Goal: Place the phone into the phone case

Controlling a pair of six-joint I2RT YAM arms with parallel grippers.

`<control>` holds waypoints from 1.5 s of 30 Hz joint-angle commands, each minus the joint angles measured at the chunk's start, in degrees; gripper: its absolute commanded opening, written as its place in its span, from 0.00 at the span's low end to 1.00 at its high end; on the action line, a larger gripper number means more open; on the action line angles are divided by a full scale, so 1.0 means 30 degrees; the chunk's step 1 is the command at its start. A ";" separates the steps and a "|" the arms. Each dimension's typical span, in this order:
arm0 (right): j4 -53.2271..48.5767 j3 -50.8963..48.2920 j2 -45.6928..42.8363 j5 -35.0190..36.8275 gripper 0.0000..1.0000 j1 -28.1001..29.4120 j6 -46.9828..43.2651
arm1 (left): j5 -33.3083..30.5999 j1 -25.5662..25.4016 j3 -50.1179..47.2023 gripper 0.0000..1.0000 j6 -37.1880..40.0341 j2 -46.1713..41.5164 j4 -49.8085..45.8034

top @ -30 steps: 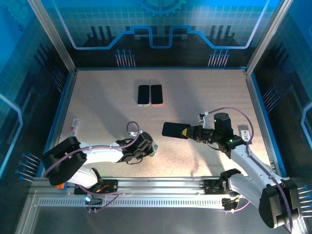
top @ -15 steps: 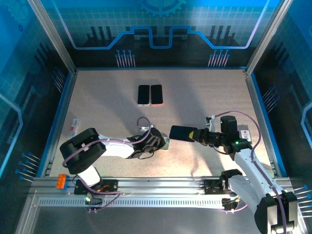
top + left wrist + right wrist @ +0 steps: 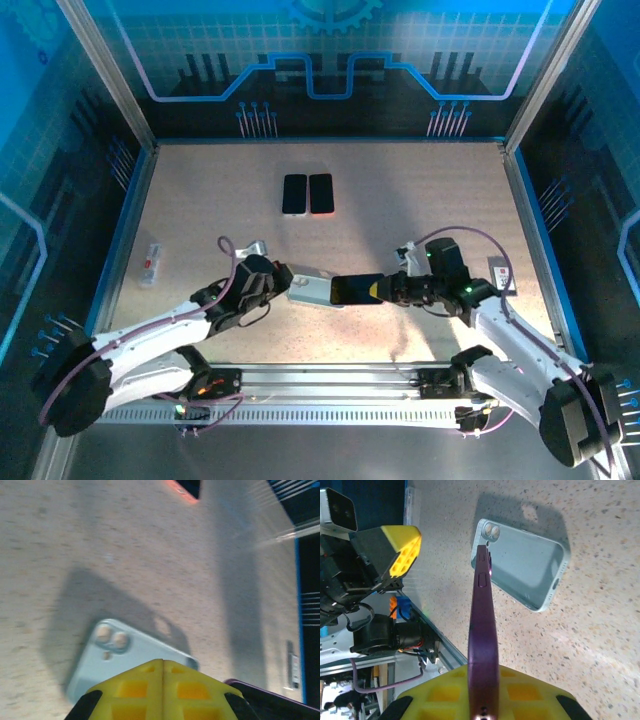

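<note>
Currently the left arm (image 3: pixel 150 335) stretches low from its base towards the middle of the tabletop (image 3: pixel 200 200). Its left tool (image 3: pixel 280 284) has the yellow fingers (image 3: pixel 135 690) pressed together with nothing between them. It sits just beside the camera end of the pale green phone (image 3: pixel 308 290) case, which lies flat, open side upward, near the tabletop's centre. The right arm (image 3: pixel 500 330) reaches in from the other side with its wrist turned. The right tool (image 3: pixel 375 290) is clamped on the dark purple phone, held by its short end at the case's other end.

Half a second ago the left arm was folded with its elbow raised, and its tool covered most of the case farther right. Now the arm is drawn back and the case lies plainly in view. The right tool has brought the phone down and leftward until it meets the case in the top view.

From the right wrist the phone (image 3: pixel 482 620) shows edge-on, so its screen is hidden, and I cannot tell whether it touches the case (image 3: pixel 522 562). The left wrist view is blurred. There the fingers hide the near part of the case (image 3: pixel 125 655), and an orange-edged phone (image 3: pixel 182 487) is cut off at the top.
</note>
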 commanded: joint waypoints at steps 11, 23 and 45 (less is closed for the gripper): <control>0.7517 0.0169 0.2798 0.3628 0.00 0.3443 0.3575 | 0.2111 0.2115 -0.2272 0.00 0.1412 -0.0231 0.0553; 1.1595 0.0524 0.6207 0.4775 0.00 0.5112 0.5513 | 0.4234 0.2807 -0.2115 0.00 0.1407 0.2894 0.3459; 1.5575 -0.0439 0.9929 0.4320 0.00 0.6240 0.8878 | 0.4935 0.3054 -0.2550 0.00 0.1382 0.4102 0.4950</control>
